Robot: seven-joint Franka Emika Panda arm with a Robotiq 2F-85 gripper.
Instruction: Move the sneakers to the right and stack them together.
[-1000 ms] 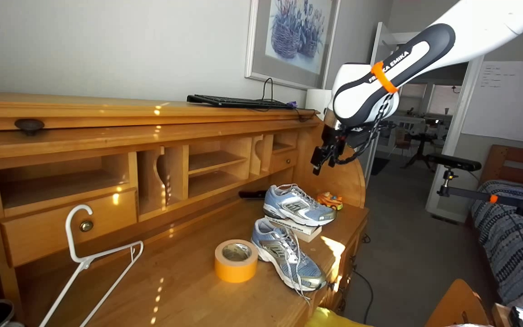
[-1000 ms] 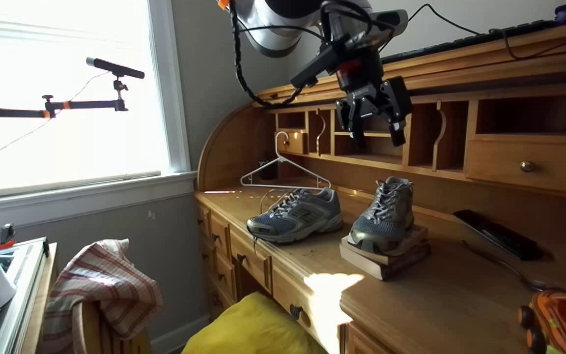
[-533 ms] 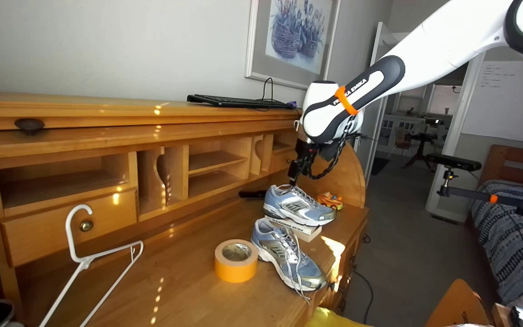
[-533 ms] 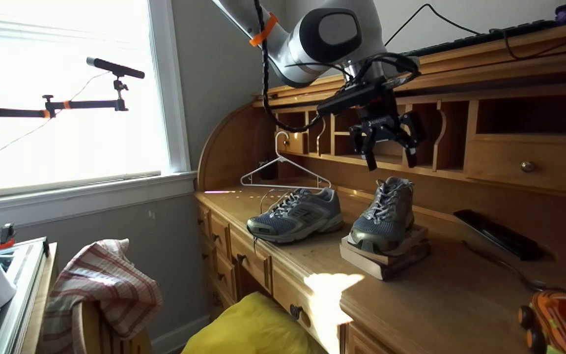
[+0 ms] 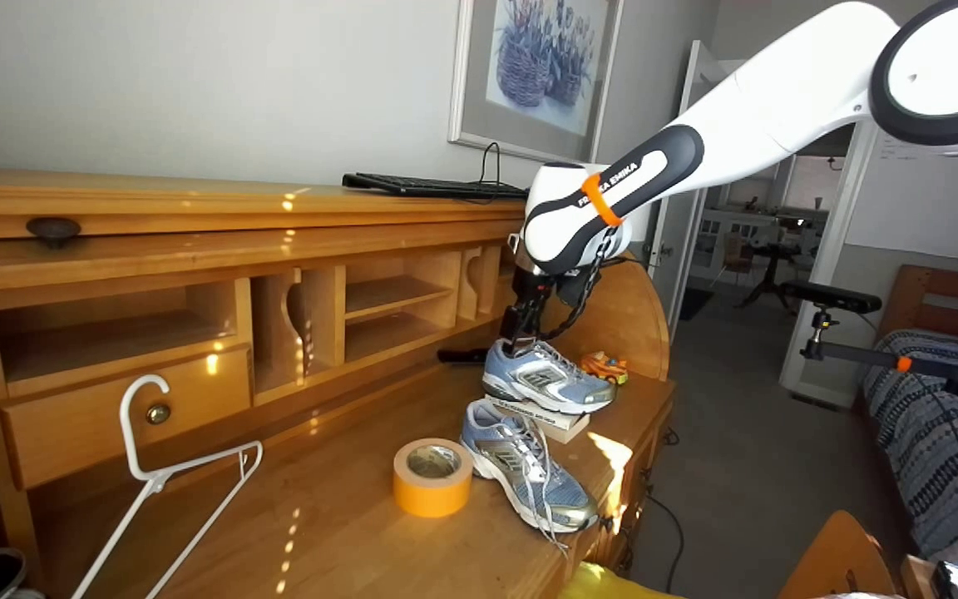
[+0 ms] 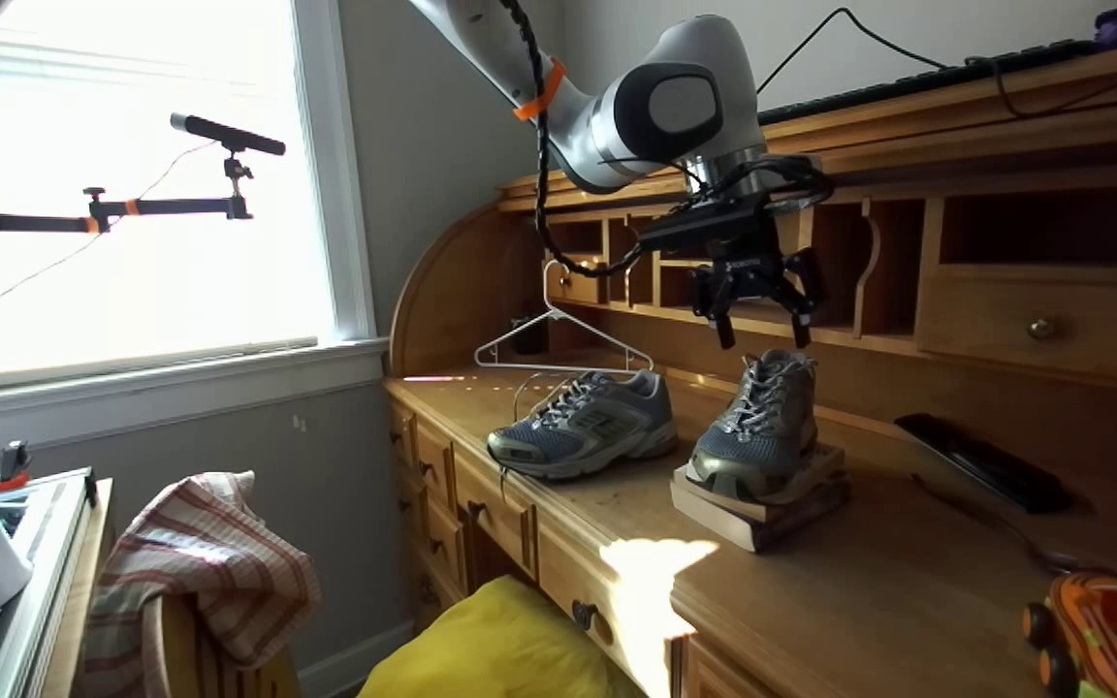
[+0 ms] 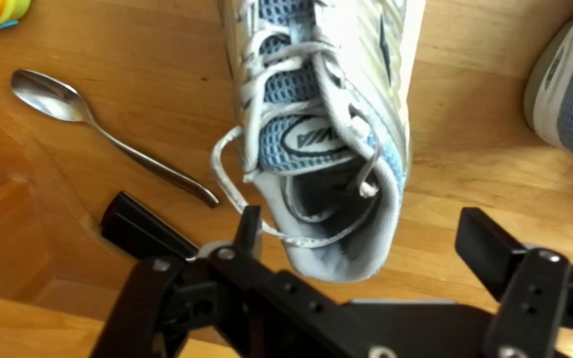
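Hand (image 6: 764, 337), jaws spread, right of centre in an exterior view, near sneaker (image 6: 754, 441) on books (image 6: 723, 514); second sneaker (image 6: 592, 427), centre, on worktop (image 6: 908, 582); toy car (image 6: 1116, 630), lower right.

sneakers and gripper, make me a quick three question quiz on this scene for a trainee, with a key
1. True or false: the gripper is open.
2. Which is right beside the sneaker that stands directly on the desk? a) keyboard b) tape roll c) toy
3. Fill in: the other sneaker rests on ....

Key: 1 true; 2 b; 3 books.
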